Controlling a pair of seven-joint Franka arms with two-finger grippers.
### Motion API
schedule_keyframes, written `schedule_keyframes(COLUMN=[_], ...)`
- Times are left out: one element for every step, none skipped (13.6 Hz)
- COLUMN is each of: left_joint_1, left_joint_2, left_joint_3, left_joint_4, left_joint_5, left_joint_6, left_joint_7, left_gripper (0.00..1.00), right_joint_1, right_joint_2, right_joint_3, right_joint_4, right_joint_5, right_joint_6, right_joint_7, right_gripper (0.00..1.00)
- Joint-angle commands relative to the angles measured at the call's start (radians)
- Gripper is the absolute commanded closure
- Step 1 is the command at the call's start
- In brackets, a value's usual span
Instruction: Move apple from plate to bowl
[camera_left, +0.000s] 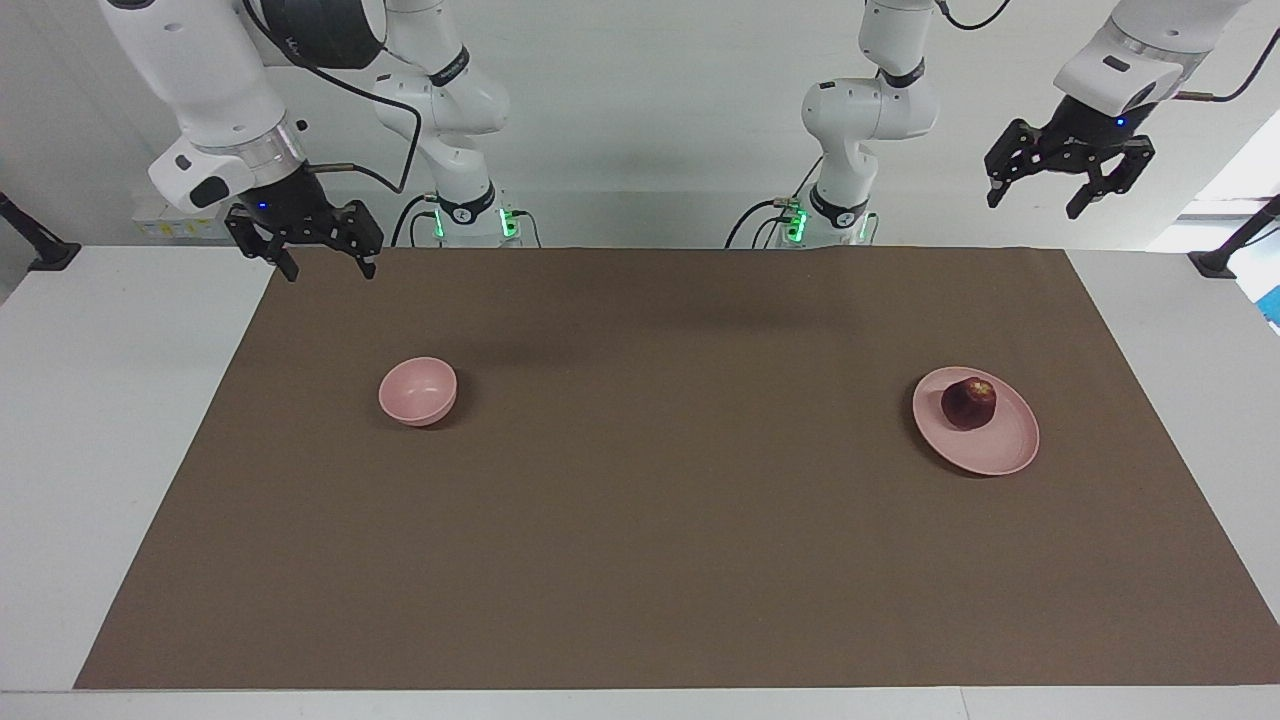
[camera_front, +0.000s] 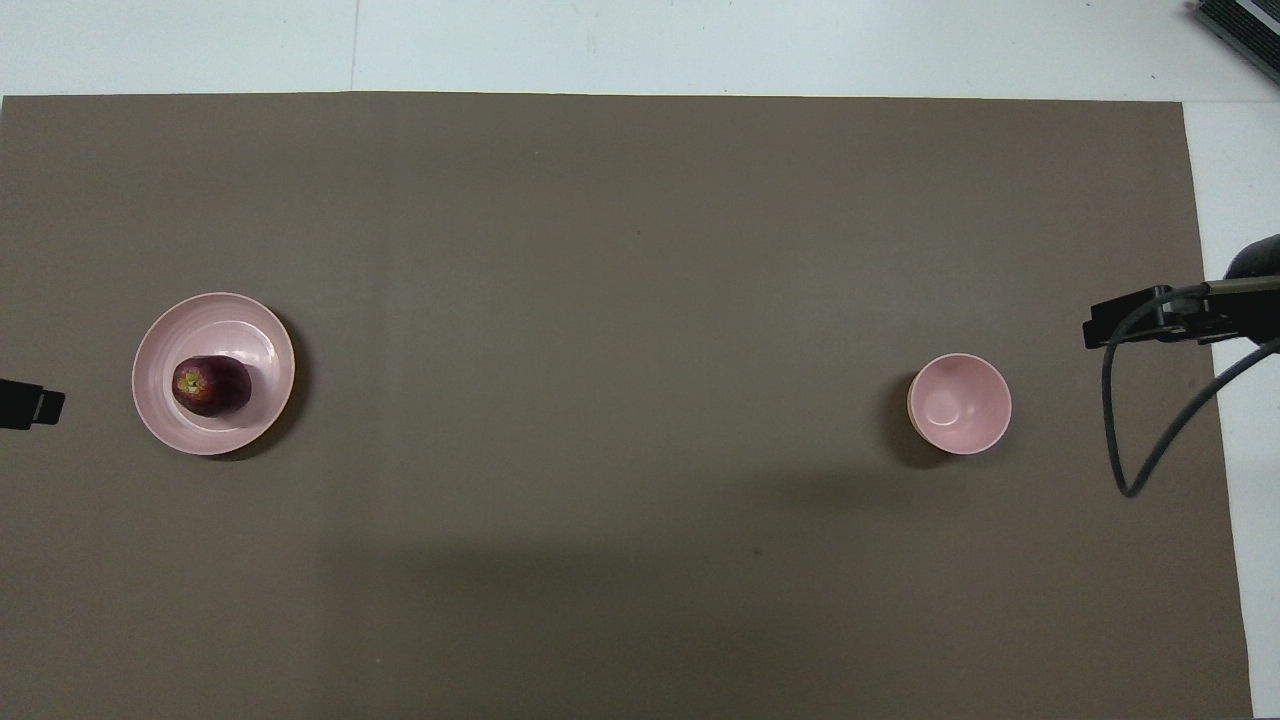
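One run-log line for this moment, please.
apple: on plate | bowl: empty | left end effector: open, raised | right end effector: open, raised

- No legible text, labels, brands, numbers or signs were visible in either view.
- Faint white marks sat on the dark joint cover of the right arm (camera_left: 310, 25) in the facing view; too small to make out.
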Motion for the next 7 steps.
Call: schedule_keyframes(left_joint_1=[0.001,0.001,0.003,0.004,0.021,0.041,0.044], left_joint_2=[-0.028,-0.030,-0.030,-0.030,-0.030,-0.030,-0.028], left_joint_3=[0.003,0.003,0.005,0.006,0.006,0.005,0.006], left_joint_4=[-0.066,-0.080,-0.094,-0.114,-0.134,-0.152,-0.175], left_joint_5=[0.006,0.004,0.004,0.004,0.004,0.004,0.004], left_joint_6=[0.052,0.066,0.082,0.103,0.126,0.146,0.167], left_joint_7=[0.003,0.003,0.003,0.003,0.000,0.000,0.002], left_gripper=[0.00,0.00,0.00,0.00,0.00,0.00,0.00], right_joint_1=[-0.008,-0.007,-0.005,-0.011,-0.018,-0.022,-0.025], right_joint_2=[-0.014,-0.014,-0.014,-0.014,-0.013,-0.011,-0.010], right_joint_3=[0.009,0.009,0.009,0.009,0.007,0.006,0.006], right_joint_4=[-0.014,-0.014,-0.013,-0.013,-0.011,-0.008,-0.007], right_joint_5=[0.004,0.004,0.004,0.003,0.003,0.003,0.003], right_joint_6=[-0.024,-0.022,-0.024,-0.025,-0.024,-0.018,-0.010], right_joint_7=[0.010,0.010,0.008,0.007,0.008,0.010,0.010], right_gripper=[0.00,0.00,0.00,0.00,0.00,0.00,0.00])
